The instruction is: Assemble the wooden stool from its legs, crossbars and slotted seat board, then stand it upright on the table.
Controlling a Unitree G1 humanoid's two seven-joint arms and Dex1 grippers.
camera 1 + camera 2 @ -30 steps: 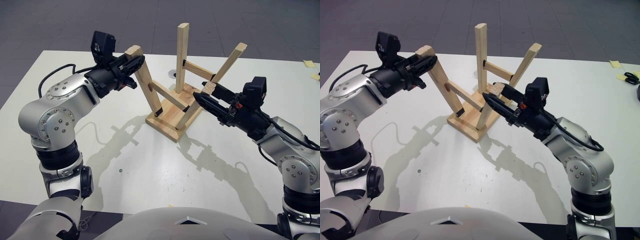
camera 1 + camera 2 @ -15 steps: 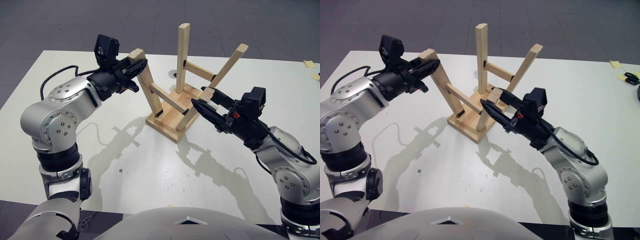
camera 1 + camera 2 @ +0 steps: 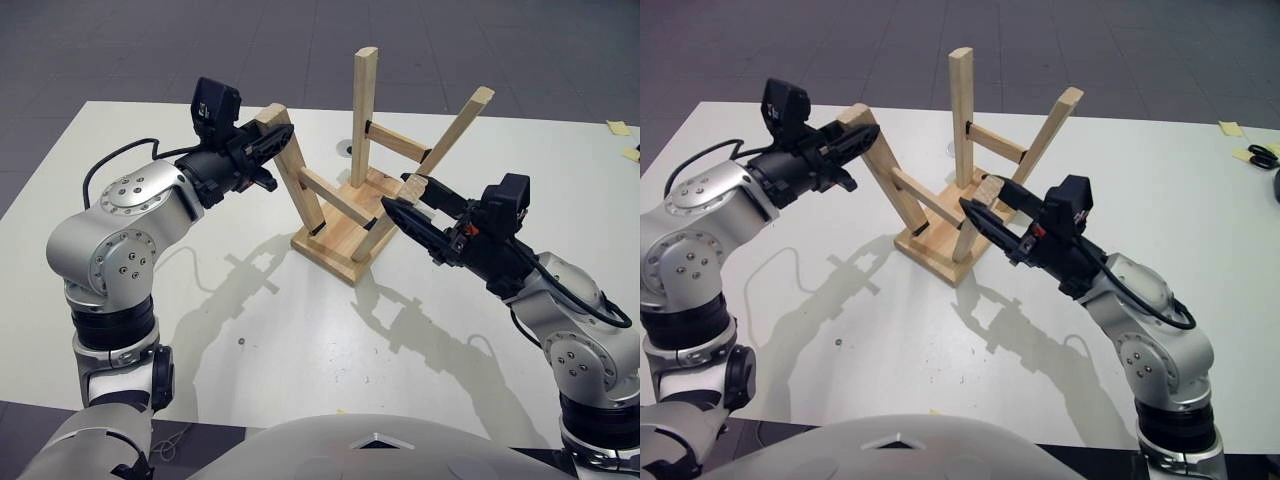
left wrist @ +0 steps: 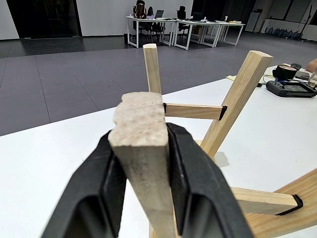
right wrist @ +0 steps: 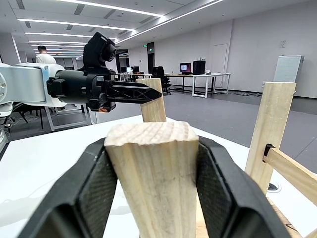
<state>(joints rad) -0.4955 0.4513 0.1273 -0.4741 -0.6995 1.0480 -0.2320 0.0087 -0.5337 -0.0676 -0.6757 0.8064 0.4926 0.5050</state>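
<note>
Wooden stool (image 3: 345, 225) sits upside down on the white worktop (image 3: 300, 340), its seat board (image 3: 332, 252) flat underneath and its legs pointing up, joined by crossbars (image 3: 335, 195). My left pincer (image 3: 275, 135) is clenched on the top end of the left leg (image 3: 298, 175), a finger on each side of the wood. My right pincer (image 3: 403, 195) grasps the tip of the near right leg (image 3: 378, 232) the same way

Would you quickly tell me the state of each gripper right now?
Left gripper: shut on the left leg, at its tip.
Right gripper: shut on the near leg, at its tip.
</note>
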